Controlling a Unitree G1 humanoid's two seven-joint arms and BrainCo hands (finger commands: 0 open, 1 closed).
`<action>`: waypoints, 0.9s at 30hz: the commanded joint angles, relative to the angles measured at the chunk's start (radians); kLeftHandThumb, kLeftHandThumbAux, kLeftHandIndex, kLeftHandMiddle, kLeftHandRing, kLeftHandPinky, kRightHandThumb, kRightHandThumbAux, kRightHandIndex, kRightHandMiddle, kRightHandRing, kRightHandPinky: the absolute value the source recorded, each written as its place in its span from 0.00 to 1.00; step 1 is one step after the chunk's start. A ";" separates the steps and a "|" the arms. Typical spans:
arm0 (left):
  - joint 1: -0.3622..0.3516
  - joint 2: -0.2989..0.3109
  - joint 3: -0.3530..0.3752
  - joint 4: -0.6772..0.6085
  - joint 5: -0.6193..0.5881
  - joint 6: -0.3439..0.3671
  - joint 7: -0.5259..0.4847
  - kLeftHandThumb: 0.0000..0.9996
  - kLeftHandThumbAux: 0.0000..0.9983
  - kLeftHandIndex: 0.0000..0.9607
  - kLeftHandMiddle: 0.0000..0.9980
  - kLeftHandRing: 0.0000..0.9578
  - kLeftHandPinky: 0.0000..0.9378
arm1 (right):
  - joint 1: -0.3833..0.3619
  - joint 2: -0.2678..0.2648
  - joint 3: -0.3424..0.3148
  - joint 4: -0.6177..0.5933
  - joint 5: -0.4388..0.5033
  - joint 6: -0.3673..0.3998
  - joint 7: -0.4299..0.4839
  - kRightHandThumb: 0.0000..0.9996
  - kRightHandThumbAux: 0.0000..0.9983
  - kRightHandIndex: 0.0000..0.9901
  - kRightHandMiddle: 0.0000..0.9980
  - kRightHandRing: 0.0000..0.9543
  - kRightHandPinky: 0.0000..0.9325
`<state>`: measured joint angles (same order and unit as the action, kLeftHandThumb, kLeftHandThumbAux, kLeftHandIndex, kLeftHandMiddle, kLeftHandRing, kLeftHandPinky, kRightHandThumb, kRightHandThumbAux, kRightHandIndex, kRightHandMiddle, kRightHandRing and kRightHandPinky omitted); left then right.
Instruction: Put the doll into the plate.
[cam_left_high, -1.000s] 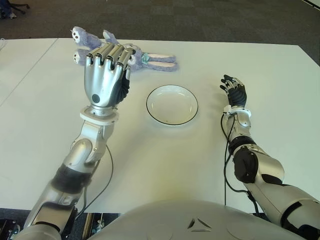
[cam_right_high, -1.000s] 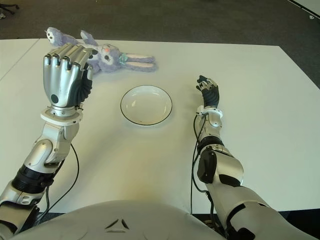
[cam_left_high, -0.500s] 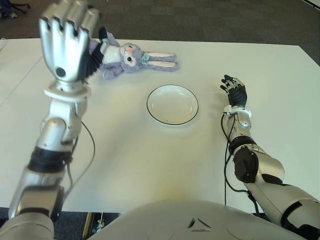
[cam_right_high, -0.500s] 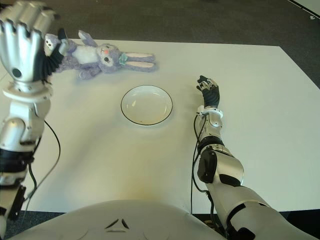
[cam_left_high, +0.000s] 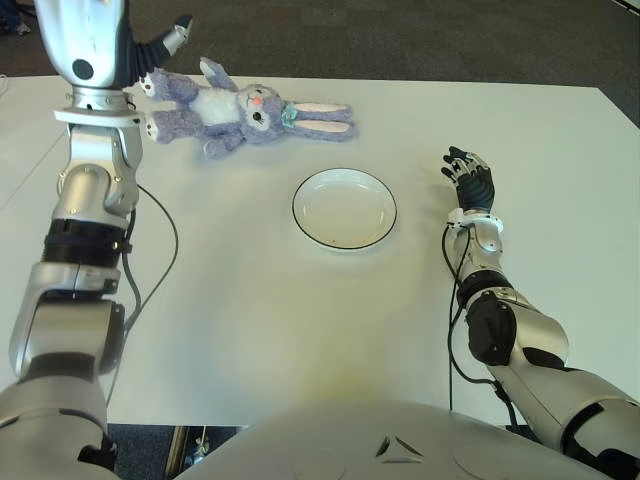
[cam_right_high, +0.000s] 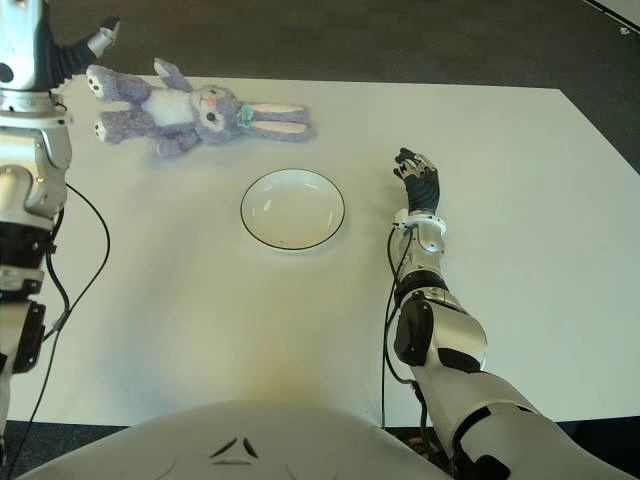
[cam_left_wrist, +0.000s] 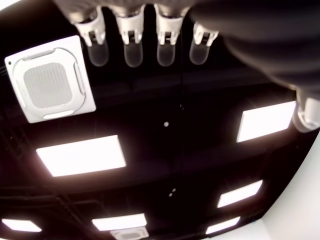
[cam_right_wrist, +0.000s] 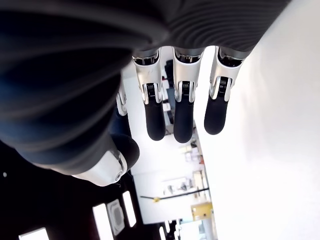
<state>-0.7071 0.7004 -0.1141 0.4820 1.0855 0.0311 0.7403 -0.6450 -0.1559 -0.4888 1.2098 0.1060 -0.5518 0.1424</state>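
The left hand (cam_left_high: 85, 40) has risen clear of the doll (cam_left_high: 235, 108), fingers spread, empty. The doll lies beyond the plate (cam_left_high: 344, 209). The right hand (cam_left_high: 470, 180) seems relaxed open beside it.

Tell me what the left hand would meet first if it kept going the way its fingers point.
Probably nothing on the table. The left hand is raised, open and empty; its wrist view faces ceiling lights. The doll lies beside it, off that line, though depth is unclear.

both eye views look forward and down from the head at the same white surface (cam_left_high: 300, 300), slightly offset. each wrist view sits close behind its own robot hand's fingers (cam_left_wrist: 132, 47), the left one facing the ceiling lights (cam_left_wrist: 80, 155), the right one looking across the table and the room.
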 joint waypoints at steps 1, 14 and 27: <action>-0.253 0.006 -0.167 0.550 0.073 0.005 -0.134 0.13 0.25 0.00 0.00 0.00 0.00 | 0.192 0.073 -0.033 0.149 0.036 0.154 -0.011 0.70 0.73 0.41 0.24 0.24 0.28; -0.356 -0.080 -0.281 0.793 0.020 -0.023 -0.219 0.09 0.15 0.00 0.00 0.00 0.00 | 0.199 0.081 -0.044 0.147 0.049 0.142 0.003 0.70 0.73 0.41 0.22 0.23 0.24; -0.334 -0.142 -0.278 0.892 -0.135 -0.114 -0.451 0.15 0.28 0.00 0.00 0.00 0.00 | 0.202 0.085 -0.045 0.148 0.056 0.130 0.015 0.70 0.73 0.41 0.23 0.24 0.27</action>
<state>-1.0544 0.5951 -0.3997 1.3259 1.0128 -0.0495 0.4015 -0.6370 -0.1458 -0.5116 1.2237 0.1385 -0.5503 0.1636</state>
